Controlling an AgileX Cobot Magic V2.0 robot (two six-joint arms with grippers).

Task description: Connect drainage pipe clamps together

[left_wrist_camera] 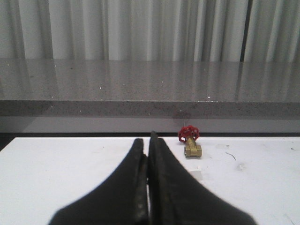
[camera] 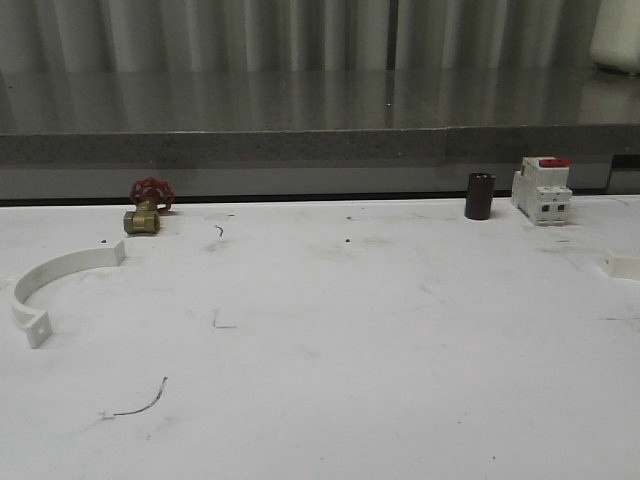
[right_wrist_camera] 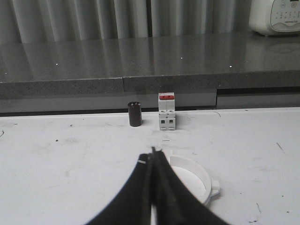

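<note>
One white half-ring drainage pipe clamp (camera: 57, 278) lies flat at the table's left side, its flat tabs at both ends. A corner of the other clamp (camera: 623, 265) shows at the table's right edge. In the left wrist view my left gripper (left_wrist_camera: 149, 140) is shut with nothing in it, and one clamp tab (left_wrist_camera: 195, 174) pokes out just beyond its fingers. In the right wrist view my right gripper (right_wrist_camera: 152, 154) is shut and empty, with the second clamp (right_wrist_camera: 200, 174) lying on the table right behind the fingers, partly hidden by them.
A brass valve with a red handwheel (camera: 147, 208) stands at the back left. A dark cylinder (camera: 480, 196) and a white breaker with a red top (camera: 542, 188) stand at the back right. A grey ledge (camera: 320, 145) runs behind the white table (camera: 330, 340).
</note>
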